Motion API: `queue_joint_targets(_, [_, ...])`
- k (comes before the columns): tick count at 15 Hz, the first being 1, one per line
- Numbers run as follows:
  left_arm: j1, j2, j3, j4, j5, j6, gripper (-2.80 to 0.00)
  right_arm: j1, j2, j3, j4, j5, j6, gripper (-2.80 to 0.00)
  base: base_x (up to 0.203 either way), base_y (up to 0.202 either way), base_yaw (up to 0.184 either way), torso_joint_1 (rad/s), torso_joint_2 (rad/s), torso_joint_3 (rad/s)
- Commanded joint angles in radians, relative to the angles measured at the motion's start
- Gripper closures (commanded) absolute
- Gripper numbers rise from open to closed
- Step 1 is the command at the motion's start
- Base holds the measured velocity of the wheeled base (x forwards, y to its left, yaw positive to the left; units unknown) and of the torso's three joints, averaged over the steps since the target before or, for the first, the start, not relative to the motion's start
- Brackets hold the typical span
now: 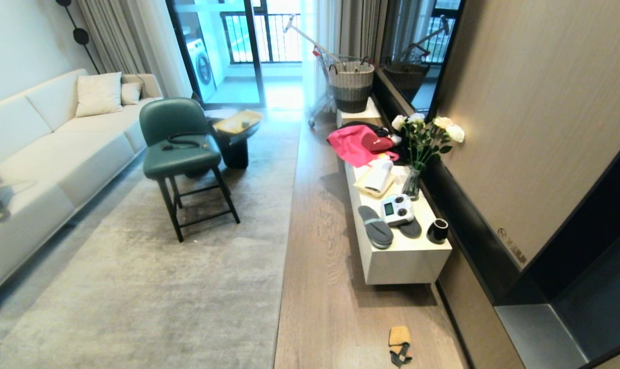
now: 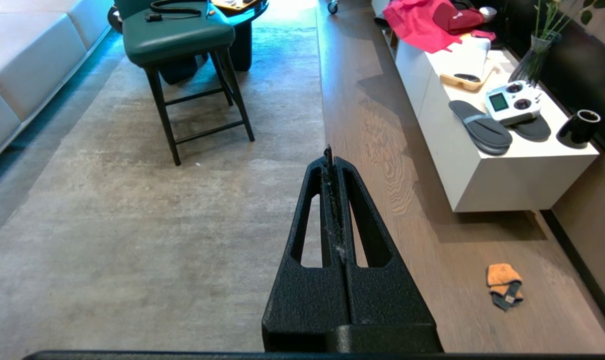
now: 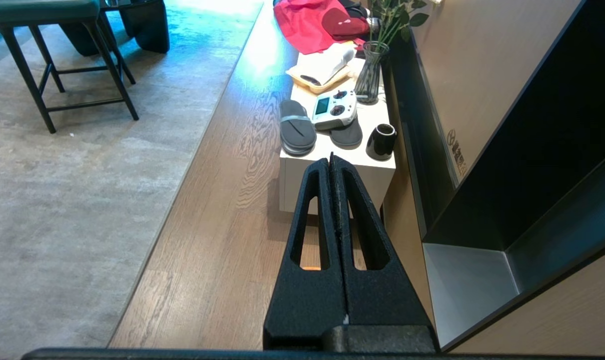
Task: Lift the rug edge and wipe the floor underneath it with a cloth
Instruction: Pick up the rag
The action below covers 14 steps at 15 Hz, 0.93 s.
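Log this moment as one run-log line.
stage: not started | cloth: on floor near cabinet | rug edge: flat | left gripper: shut, empty | right gripper: shut, empty

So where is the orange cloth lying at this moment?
In the head view the cloth lies on the bare wood floor at the lower right, in front of the white low cabinet and to the right of the rug edge, apart from both.

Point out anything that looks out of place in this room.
A pair of dark grey slippers lies on the white low cabinet beside a white handheld controller. A small orange-yellow cloth lies crumpled on the wood-grain floor.
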<state>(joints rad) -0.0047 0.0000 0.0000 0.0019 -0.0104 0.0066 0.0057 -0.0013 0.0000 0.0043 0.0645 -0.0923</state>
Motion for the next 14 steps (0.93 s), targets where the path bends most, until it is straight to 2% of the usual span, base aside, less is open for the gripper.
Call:
queue_joint_targets(1, [0.000,0.000,0.000,0.000,0.000,0.001,0.00,0.000,0.001,0.000,-0.001,0.000,0.000,0.00,0.000,0.000,0.000,0.000,0.00,0.000])
queue_joint_targets(10, [0.000,0.000,0.000,0.000,0.000,0.000,0.00,0.000,0.001,0.000,-0.001,0.000,0.003,0.00,0.000,0.000,0.000,0.000,0.00,0.000])
queue_joint_targets(14, [0.000,0.000,0.000,0.000,0.000,0.000,0.00,0.000,0.001,0.000,-0.001,0.000,0.003,0.00,0.000,0.000,0.000,-0.096,0.23,0.124])
